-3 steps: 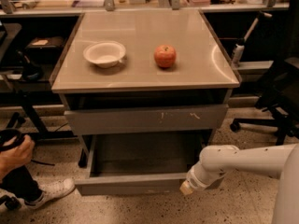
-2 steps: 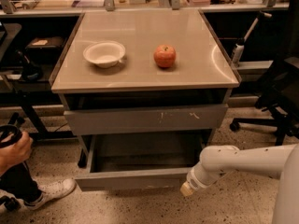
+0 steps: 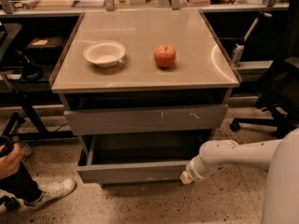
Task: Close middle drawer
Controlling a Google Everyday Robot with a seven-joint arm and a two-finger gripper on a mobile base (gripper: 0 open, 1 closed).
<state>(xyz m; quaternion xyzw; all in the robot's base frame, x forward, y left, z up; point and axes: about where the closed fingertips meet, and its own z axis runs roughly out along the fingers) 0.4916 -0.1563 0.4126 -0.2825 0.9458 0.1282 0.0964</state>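
Note:
The middle drawer (image 3: 131, 171) is a wide, shallow grey drawer with a plain flat front. It stands pulled out from the cabinet, and its grey box interior (image 3: 140, 149) shows. My gripper (image 3: 187, 177) is at the end of the white arm (image 3: 233, 155) that reaches in from the right. It sits against the right end of the drawer's front, low near the floor. Above the drawer is the taller grey front with small white scratches (image 3: 145, 119), which is pushed in.
A white bowl (image 3: 104, 53) and a red apple (image 3: 165, 56) sit on the cabinet's top (image 3: 140, 29). A person's hand (image 3: 8, 160) and white shoe (image 3: 49, 190) are at the lower left. An office chair (image 3: 280, 92) stands at the right. The floor is speckled.
The drawer's front has moved back toward the cabinet, and my gripper has moved with it. The person's hand at the left has shifted a little.

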